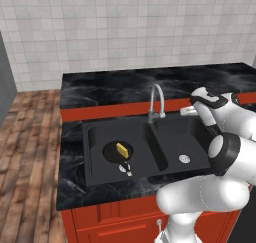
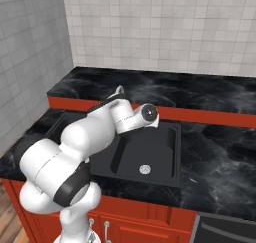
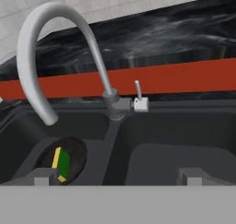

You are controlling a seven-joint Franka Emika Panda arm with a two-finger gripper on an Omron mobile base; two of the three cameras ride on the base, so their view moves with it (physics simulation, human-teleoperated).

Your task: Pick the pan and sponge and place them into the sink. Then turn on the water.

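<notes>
The black sink [image 1: 93,137] is set in the dark marble counter. In its larger left basin lies the pan [image 1: 112,152], handle toward the front, with the yellow and green sponge [image 1: 122,148] resting in it. In the hand view the pan [image 3: 76,156] and sponge [image 3: 61,163] sit low on the left. The silver gooseneck faucet [image 3: 44,38] rises behind the divider, its small lever [image 3: 137,90] upright on the right side; no water runs. My gripper [image 3: 117,177] hangs open over the right basin, facing the faucet [image 1: 156,101], with nothing between its fingertips [image 3: 191,174].
A round silver drain [image 1: 184,159] lies in the right basin, also seen from the right base view as the drain [image 2: 145,169]. A red ledge [image 3: 184,78] and a raised marble counter [image 1: 125,84] run behind the sink, with tiled wall beyond.
</notes>
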